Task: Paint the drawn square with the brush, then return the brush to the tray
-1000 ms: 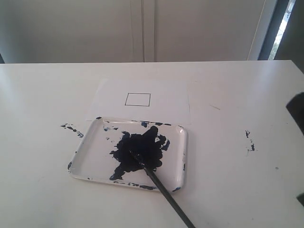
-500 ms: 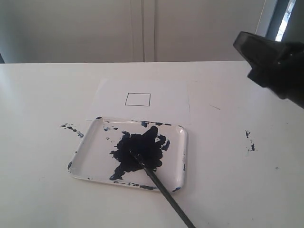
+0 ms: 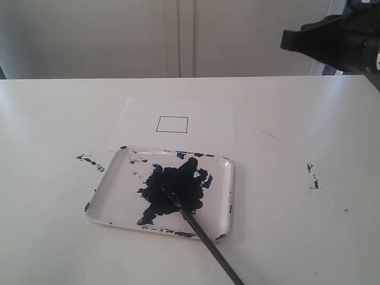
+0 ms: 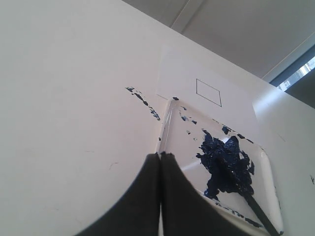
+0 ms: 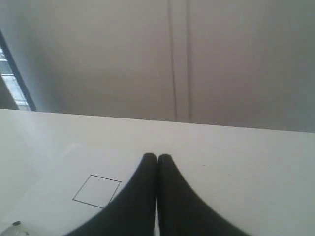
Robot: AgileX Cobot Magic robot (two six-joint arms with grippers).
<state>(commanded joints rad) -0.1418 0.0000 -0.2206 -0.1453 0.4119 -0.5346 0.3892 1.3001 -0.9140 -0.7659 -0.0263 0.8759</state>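
The tray (image 3: pixel 102 185) lies mid-table with a dark navy blotch at its middle. The brush (image 3: pixel 206 240) rests with its bristles in the blotch, and its black handle runs over the near rim toward the front edge. Nothing holds it. Behind the tray, the drawn square (image 3: pixel 172 124) on the white sheet is white inside. My right arm (image 3: pixel 338 41) hangs high at the back right. The right gripper (image 5: pixel 157 156) is shut and empty, with the drawn square (image 5: pixel 97 191) below it. The left gripper (image 4: pixel 160 155) is shut and empty beside the tray (image 4: pixel 166 123), with the brush (image 4: pixel 255 209) and drawn square (image 4: pixel 208 92) beyond.
Dark paint specks (image 3: pixel 89 159) mark the table left of the tray, and more specks (image 3: pixel 312 175) lie to its right. The white paper sheet (image 3: pixel 208 127) sits partly under the tray's far rim. A pale wall stands behind the table.
The right arm came in from the right edge, stayed at the same height, and now sits farther back. Tray, brush and square have not moved.
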